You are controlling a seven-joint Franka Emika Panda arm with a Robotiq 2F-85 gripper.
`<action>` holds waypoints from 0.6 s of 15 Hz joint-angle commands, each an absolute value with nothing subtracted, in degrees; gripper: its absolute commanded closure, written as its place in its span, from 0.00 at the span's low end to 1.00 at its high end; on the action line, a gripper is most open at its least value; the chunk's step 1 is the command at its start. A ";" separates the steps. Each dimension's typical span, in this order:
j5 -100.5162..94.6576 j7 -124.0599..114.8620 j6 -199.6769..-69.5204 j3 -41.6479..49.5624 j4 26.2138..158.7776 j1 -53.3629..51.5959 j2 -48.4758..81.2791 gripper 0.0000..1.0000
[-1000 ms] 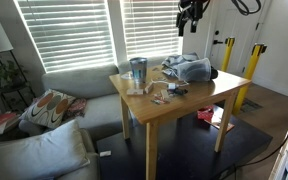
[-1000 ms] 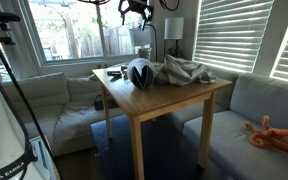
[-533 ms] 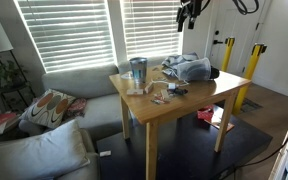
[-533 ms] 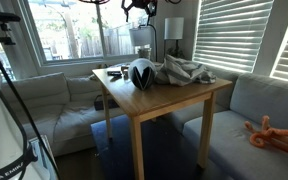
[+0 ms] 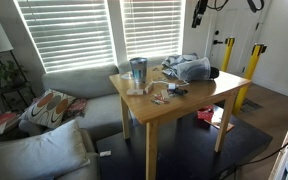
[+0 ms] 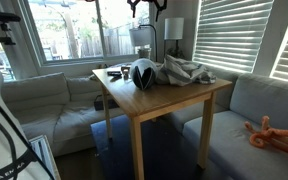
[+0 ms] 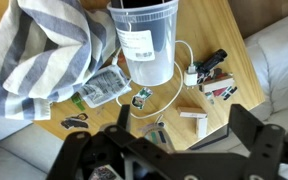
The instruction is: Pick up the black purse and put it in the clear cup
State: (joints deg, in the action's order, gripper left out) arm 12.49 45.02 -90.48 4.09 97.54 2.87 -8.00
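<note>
A dark mass showing through the tall whitish translucent plastic cup (image 7: 149, 72), upper centre on the wooden table (image 7: 209, 25), looks like the soft black fabric purse (image 7: 162, 30). It should be light and floppy, so pinch bunched fabric rather than straps. The end effector (image 7: 179, 150), at the bottom edge, stands apart and empty.

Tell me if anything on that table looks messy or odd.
The striped cloth lies crumpled in a heap on the table, and a white cable loops among scattered small items beside the clear cup. Nothing looks spilled or broken.
</note>
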 commanded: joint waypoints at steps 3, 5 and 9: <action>11.53 31.90 -92.64 6.71 108.44 4.71 -17.58 0.00; 12.12 34.29 -90.89 7.67 104.56 3.59 -14.29 0.00; 12.10 32.47 -90.95 8.70 107.81 3.73 -17.00 0.00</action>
